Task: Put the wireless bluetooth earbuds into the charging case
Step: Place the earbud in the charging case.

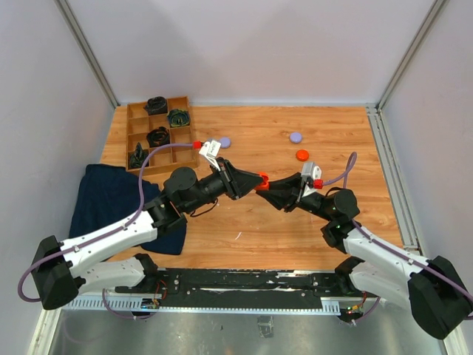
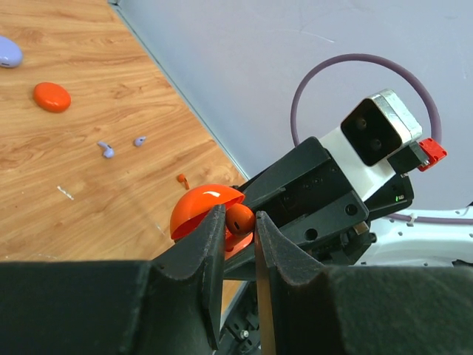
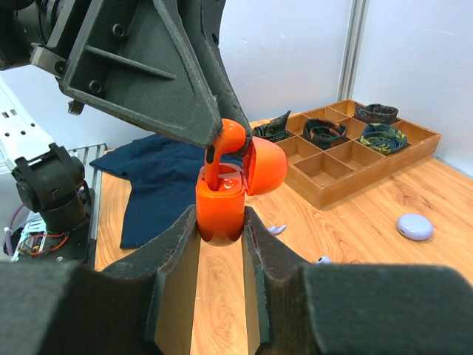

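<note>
- Upright and off the table, a glossy orange-red rounded plastic charging case [image 3: 220, 211], clamped between the fingers of the right gripper [image 3: 220, 222], domed lid [image 3: 266, 166] hinged open to one side.
- Just above it, a glossy orange-red plastic earbud [image 2: 240, 219], rounded head pinched in the closed left gripper [image 2: 239, 216], stem pointing down into the case's open top.
- Two tiny lavender stemmed earbuds [image 2: 107, 150] [image 2: 139, 140], lying loose on the wooden table [image 2: 111, 207], near each other but apart.
- A second tiny orange-red stemmed earbud [image 2: 182, 179], lying on the table near the lavender pair.

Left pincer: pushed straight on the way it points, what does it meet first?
The open orange-red plastic charging case in the right pincer; the orange-red earbud in the left pincer seems at its socket.
</note>
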`<state>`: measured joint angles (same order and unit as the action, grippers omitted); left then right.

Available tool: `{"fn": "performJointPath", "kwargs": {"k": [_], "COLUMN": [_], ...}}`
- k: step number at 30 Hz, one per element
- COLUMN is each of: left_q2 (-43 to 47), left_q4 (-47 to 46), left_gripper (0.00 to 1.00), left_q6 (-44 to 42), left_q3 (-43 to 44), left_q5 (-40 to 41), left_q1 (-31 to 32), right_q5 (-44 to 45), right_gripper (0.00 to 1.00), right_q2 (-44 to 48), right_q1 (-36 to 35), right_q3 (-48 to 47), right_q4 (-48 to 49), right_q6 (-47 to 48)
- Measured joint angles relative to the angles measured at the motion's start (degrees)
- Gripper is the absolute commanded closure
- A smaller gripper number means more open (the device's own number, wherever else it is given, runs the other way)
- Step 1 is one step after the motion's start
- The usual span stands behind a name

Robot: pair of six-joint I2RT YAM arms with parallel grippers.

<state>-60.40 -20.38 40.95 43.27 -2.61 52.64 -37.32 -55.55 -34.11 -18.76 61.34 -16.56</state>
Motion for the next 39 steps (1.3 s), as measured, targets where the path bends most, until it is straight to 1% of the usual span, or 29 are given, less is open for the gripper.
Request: {"fn": "performJointPath", "kwargs": {"k": [4, 15, 22, 29, 39], "left_q2": [-0.04, -0.04, 0.24, 0.85, -0.15], "left_q4": [-0.15, -0.13, 0.11, 1.27, 5.64], "left_gripper": [0.63, 0.54, 0.49, 0.49, 0.49], "left_q6": [0.0, 0.11, 0.22, -0.28, -5.22], "left_q3": [-0.02, -0.59, -0.59, -0.59, 3.3], "left_q5": [0.07, 0.02, -0.09, -0.07, -1.44], "left_q1": [0.02, 0.11, 0.11, 0.11, 0.13], "right_q5": [0.24, 0.57, 0.7, 0.79, 0.76], "right_gripper": [0.98, 0.98, 0.98, 0.98, 0.97], "right_q2": [0.5, 0.87, 0.92, 0.9, 0.79], "right_q1": [0.0, 0.0, 0.0, 0.0, 0.0], "right_q3": [0.0, 0.0, 0.0, 0.0, 0.0], "right_q4": [-0.39, -1.11, -1.36, -1.62, -1.16], "right_q6": [0.02, 0.02, 0.04, 0.04, 0.02]}}
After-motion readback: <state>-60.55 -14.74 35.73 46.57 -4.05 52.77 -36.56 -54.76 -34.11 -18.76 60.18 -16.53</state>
